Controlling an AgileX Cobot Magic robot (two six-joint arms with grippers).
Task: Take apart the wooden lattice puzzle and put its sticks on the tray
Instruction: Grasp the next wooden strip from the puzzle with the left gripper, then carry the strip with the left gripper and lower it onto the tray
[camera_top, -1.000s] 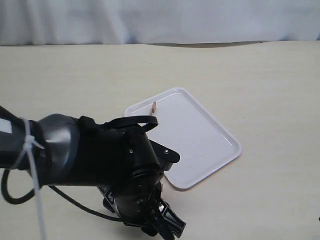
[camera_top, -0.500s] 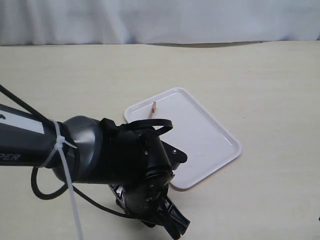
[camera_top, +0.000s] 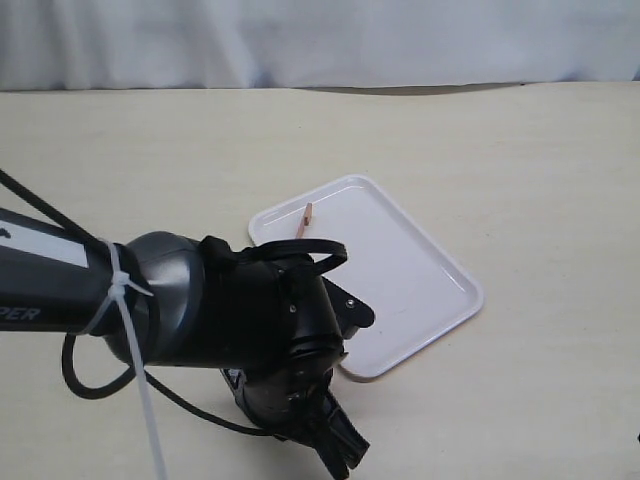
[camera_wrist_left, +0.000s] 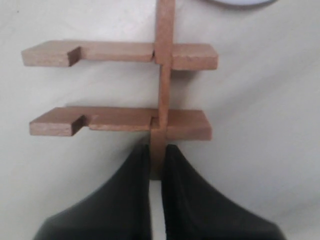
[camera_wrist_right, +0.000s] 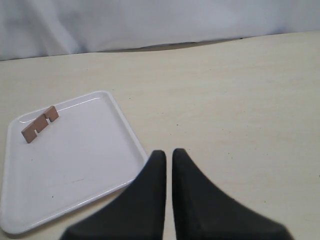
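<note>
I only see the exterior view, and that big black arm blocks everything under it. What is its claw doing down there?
Observer: The left gripper is shut on the end of one puzzle stick.
Operator: Is the puzzle whole?
Observer: No. Only two cross sticks sit slotted onto that stick, each showing an empty notch.
Operator: And the other arm?
Observer: The right gripper hangs shut and empty over the table, facing the tray, where a loose stick lies.
</note>
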